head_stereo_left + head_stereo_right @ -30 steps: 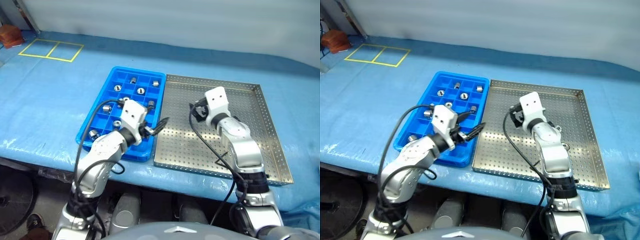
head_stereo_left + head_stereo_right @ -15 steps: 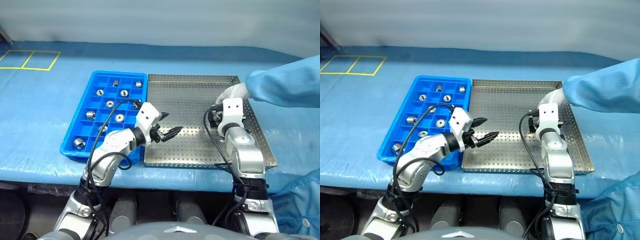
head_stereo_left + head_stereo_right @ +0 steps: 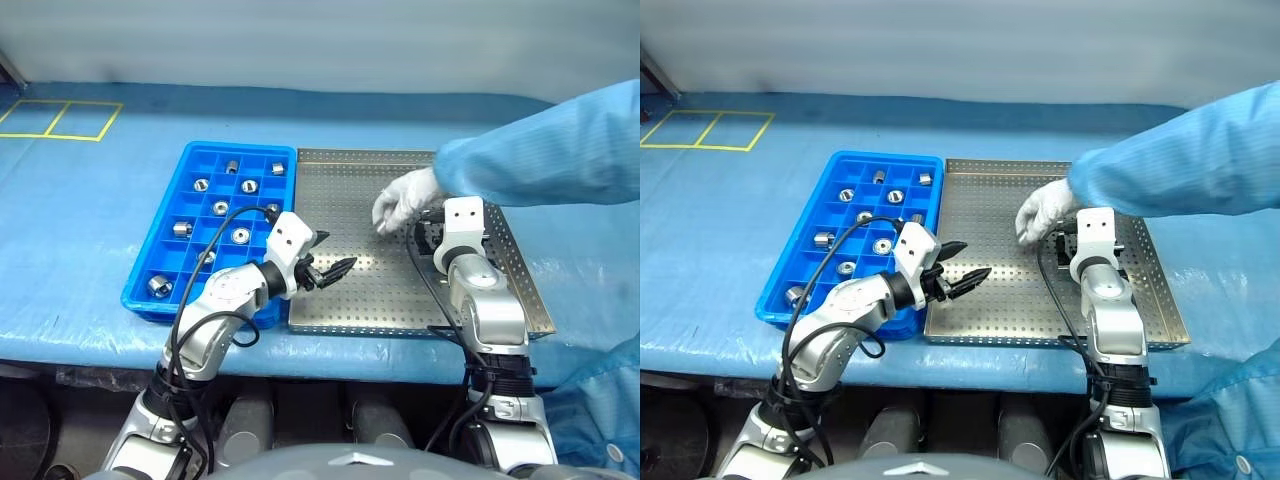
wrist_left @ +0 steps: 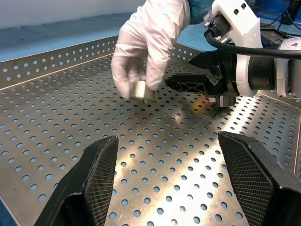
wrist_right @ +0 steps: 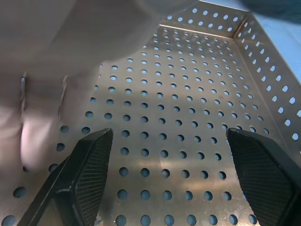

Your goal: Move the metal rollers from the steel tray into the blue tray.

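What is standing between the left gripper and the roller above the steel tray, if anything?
A person's gloved hand holds the roller in its fingertips just above the steel tray, ahead of the open left gripper. The hand covers the roller from above. The perforated floor between gripper and roller is bare.

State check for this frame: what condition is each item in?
Left gripper: open, empty, over the steel tray.
Right gripper: open, empty.
Gloved hand: holding a roller just above the steel tray floor.
Blue tray: rollers sit in several compartments.
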{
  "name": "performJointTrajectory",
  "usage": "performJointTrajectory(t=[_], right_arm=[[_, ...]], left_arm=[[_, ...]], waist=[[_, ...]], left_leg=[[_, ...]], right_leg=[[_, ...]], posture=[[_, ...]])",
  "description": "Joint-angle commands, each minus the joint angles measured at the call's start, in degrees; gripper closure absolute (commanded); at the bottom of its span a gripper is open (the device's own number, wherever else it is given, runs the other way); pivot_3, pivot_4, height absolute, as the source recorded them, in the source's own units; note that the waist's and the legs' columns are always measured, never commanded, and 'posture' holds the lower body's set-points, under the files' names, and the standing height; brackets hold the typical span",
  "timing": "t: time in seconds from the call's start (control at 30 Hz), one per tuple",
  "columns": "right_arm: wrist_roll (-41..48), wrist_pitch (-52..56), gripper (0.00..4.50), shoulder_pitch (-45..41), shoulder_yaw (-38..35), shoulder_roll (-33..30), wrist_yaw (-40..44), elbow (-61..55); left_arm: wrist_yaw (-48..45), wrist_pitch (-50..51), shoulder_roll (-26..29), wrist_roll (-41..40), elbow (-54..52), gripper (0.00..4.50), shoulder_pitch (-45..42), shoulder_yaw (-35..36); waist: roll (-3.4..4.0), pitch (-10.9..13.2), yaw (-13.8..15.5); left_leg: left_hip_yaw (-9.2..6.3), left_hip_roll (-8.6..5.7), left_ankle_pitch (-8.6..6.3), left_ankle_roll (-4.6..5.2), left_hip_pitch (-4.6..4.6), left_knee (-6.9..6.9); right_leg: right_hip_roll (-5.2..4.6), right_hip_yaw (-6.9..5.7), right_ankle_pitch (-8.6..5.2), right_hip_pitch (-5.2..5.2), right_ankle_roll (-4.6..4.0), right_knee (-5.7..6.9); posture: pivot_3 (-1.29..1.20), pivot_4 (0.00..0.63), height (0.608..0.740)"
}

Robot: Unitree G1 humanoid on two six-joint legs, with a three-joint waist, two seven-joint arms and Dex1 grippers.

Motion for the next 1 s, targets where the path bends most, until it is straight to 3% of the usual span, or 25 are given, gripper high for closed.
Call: performJointTrajectory(t=[0.03, 0.27, 0.4, 0.67, 1.0], right_arm=[[0.92, -0.33, 0.43, -0.52, -0.34, -0.05, 0.16, -2.69], [11.62, 4.22, 0.43, 0.52, 0.87, 2.56, 9.37, -8.47], [15.29, 10.83, 0.43, 3.51, 6.33, -1.34, 16.44, -13.36], [12.08, 16.98, 0.43, 10.45, 13.95, -10.68, 16.14, -23.09], [14.49, 26.14, 0.43, 17.92, 11.98, -16.12, 16.92, -35.61]], left_arm=[[0.26, -0.40, 0.16, -0.47, -2.19, 0.80, -0.67, 1.36], [1.09, 0.48, 2.01, -1.15, -3.83, 0.80, 1.75, 4.85], [1.49, 0.91, 2.76, -1.34, -4.91, 0.80, 3.07, 6.00], [2.01, 0.97, 2.70, -1.26, -5.76, 0.80, 4.42, 6.08], [2.24, 1.10, 3.27, -1.73, -5.67, 0.80, 4.79, 5.80]], waist=[[0.00, 0.00, -0.02], [0.00, 0.00, -0.60], [0.00, 0.00, -0.31], [0.00, 0.00, 0.77], [-0.02, 0.01, 1.17]], left_leg=[[0.00, 0.00, 0.00, 0.00, 0.00, 0.00], [-0.03, 0.02, 0.00, 0.00, 0.03, -0.02], [-0.06, 0.02, 0.00, 0.01, 0.01, -0.01], [-0.06, 0.00, -0.01, 0.01, 0.00, 0.11], [-0.05, 0.00, -0.02, 0.01, -0.05, 0.20]], right_leg=[[0.00, 0.00, 0.00, 0.00, 0.00, 0.00], [0.03, 0.00, -0.01, -0.01, -0.01, 0.06], [0.03, -0.01, -0.02, 0.00, -0.03, 0.07], [0.01, -0.02, -0.02, 0.01, -0.02, 0.09], [0.00, -0.03, -0.03, -0.01, -0.01, 0.08]], posture=[[0.15, 0.150, 0.740], [0.15, 0.150, 0.740], [0.17, 0.150, 0.740], [0.19, 0.150, 0.740], [0.15, 0.150, 0.740]])
